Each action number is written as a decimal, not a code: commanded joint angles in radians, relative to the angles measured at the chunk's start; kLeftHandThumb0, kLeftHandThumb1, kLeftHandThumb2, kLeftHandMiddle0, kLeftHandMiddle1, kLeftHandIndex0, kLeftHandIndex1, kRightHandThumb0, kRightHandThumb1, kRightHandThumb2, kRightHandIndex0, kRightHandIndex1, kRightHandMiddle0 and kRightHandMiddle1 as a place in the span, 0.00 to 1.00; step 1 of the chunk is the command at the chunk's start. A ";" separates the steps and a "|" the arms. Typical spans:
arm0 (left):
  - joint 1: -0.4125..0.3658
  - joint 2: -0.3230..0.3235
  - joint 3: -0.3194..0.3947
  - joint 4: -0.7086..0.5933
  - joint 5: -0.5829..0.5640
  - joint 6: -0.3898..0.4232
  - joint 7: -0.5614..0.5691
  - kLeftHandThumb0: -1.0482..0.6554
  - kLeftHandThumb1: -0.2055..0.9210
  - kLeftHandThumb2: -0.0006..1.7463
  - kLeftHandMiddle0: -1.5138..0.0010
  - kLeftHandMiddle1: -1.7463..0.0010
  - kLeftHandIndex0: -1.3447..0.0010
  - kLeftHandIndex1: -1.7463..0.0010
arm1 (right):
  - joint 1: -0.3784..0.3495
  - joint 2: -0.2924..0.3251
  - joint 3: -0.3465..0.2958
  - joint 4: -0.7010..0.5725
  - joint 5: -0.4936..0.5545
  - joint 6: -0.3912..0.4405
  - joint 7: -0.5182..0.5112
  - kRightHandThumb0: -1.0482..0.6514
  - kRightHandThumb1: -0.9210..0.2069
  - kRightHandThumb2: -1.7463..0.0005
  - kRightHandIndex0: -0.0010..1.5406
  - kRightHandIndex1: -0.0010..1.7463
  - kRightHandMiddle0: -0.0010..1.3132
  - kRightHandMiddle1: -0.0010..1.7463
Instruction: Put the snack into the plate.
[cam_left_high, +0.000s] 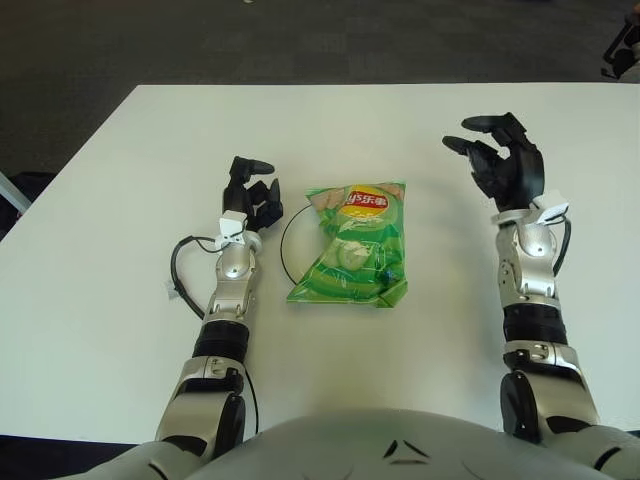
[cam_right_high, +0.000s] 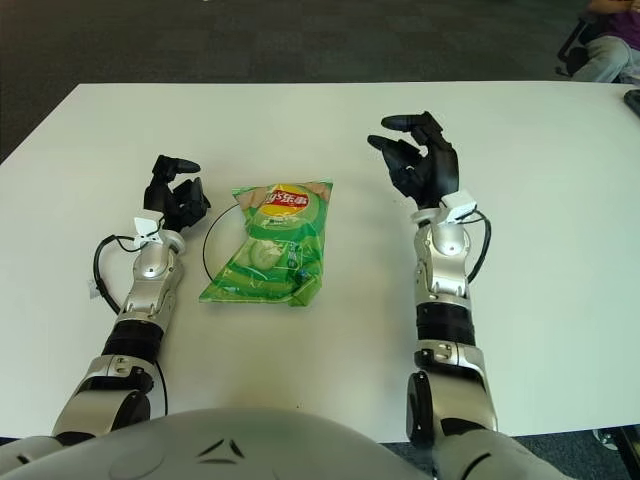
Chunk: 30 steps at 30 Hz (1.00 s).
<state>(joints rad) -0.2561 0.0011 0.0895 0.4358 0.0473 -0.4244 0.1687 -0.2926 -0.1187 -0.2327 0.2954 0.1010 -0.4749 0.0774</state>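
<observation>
A: What's the biggest thing in front of the robot?

B: The white table (cam_left_high: 420, 330), which fills most of both views. The right arm reaches up over it with the right hand (cam_left_high: 503, 165) raised off to the right of the snack, fingers spread and curved, holding nothing. The left hand (cam_left_high: 252, 200) shows just left of the snack, its fingers loosely curled around nothing.

A: And the snack itself?

B: A green chip bag (cam_left_high: 353, 245) lying flat near the middle of the table, logo end pointing away from the robot. It appears to be sitting on the plate (cam_left_high: 286, 245); only a thin dark rim curves out from under the bag's left edge, so I cannot tell how much of the bag lies within it.

A: How do you think it would handle?

B: My guess is light and puffy, with a slick, crinkly film that gives under pressure. The chips inside would crush easily, so a hard squeeze across the belly seems a poor idea.

A: Where would you take hold, then?

B: Probably at a sealed end or along a side edge, pinching the flat seam, where the film is stiffest and nothing breakable sits beneath the fingers.
</observation>
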 joint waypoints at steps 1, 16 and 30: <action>0.010 0.009 0.000 -0.002 0.000 -0.006 -0.010 0.39 0.79 0.48 0.40 0.00 0.74 0.00 | 0.088 0.047 0.015 -0.019 -0.073 -0.031 -0.084 0.41 0.00 0.79 0.57 0.56 0.27 0.90; 0.013 0.010 -0.002 -0.003 0.001 -0.007 -0.017 0.39 0.79 0.48 0.39 0.00 0.74 0.00 | 0.202 0.089 0.056 -0.192 -0.097 0.172 -0.152 0.41 0.01 0.74 0.45 0.91 0.22 0.95; 0.018 0.014 -0.002 -0.012 0.002 -0.005 -0.023 0.39 0.79 0.48 0.39 0.00 0.74 0.00 | 0.279 0.126 0.122 -0.228 -0.051 0.425 -0.106 0.40 0.14 0.58 0.50 1.00 0.23 1.00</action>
<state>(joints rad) -0.2506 0.0053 0.0872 0.4296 0.0477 -0.4243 0.1527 -0.0342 -0.0106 -0.1298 0.0577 0.0301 -0.1020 -0.0415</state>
